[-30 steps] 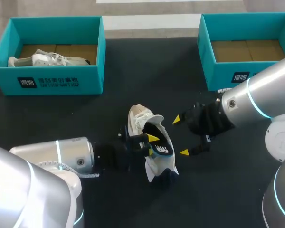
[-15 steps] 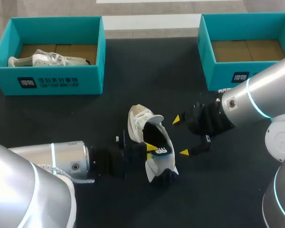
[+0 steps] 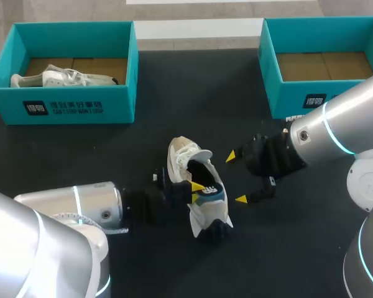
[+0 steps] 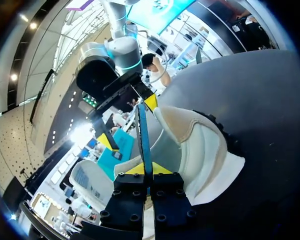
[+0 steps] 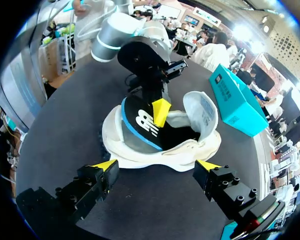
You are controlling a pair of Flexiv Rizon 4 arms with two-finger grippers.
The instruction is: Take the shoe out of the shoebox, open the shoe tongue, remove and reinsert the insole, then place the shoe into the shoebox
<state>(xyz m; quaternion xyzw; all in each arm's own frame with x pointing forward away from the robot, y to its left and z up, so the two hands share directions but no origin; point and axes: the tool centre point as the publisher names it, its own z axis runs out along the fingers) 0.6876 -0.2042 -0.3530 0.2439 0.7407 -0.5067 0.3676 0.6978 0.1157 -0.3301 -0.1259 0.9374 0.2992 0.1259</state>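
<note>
A white shoe point(image 3: 202, 214) lies on the black table point(image 3: 174, 93), mid-table, with its opening up. A black insole with a blue edge point(image 3: 210, 190) stands partly out of it. My left gripper point(image 3: 196, 186) is shut on that insole; in the left wrist view the insole point(image 4: 143, 130) runs edge-on between the yellow tips of the left gripper point(image 4: 149, 168), with the shoe point(image 4: 202, 150) beside it. My right gripper point(image 3: 236, 177) stands open just right of the shoe. From the right wrist, the shoe point(image 5: 185, 150) and insole point(image 5: 137, 127) lie ahead of the open right gripper point(image 5: 157, 167).
A teal shoebox point(image 3: 74, 105) at the back left holds another white shoe point(image 3: 62, 77). A second teal shoebox point(image 3: 298, 99) at the back right shows only its cardboard floor. The left box point(image 5: 235, 97) also shows beyond the shoe in the right wrist view.
My left gripper has closed on the insole; that arm drew back to the left a little, then came forward again. The right arm has not moved.
</note>
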